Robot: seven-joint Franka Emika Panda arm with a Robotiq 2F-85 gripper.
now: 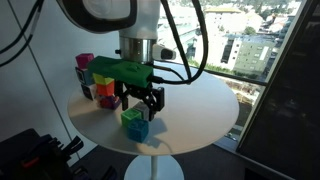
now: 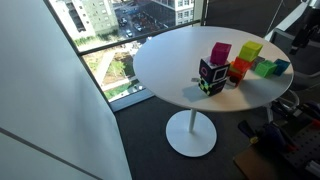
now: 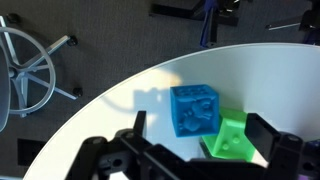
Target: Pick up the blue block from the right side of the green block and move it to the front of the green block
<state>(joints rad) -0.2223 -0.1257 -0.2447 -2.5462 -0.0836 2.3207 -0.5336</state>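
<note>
We find the job barely begun. The blue block [image 3: 195, 108] lies on the white round table [image 1: 205, 110], close to its near edge in an exterior view, and it has not been lifted. It sits right against the green block [image 3: 233, 140]. In the wrist view it is to the green one's left and a little farther away, with the two apparently touching at a corner. In an exterior view the pair shows as a small clump directly under the arm, the blue one nearer to us.

The gripper [image 1: 141, 102] hangs just above that pair, apart from both. Its jaws are spread wide and it has hold of nothing. In the wrist view the dark fingers [image 3: 268, 140] come in from the bottom edge on either side, with the blue block roughly between them.

A pile of other coloured blocks [image 1: 95, 80] stands at the far left of the table, close to the work.

We judge that only the approach is done. What is left is to come down around the blue block, close on it, lift it clear of the green one, carry it round to the front and set it down there. Because the blocks lie so close together, we expect the descent to need care, so that a finger does not nudge the green block.
</note>
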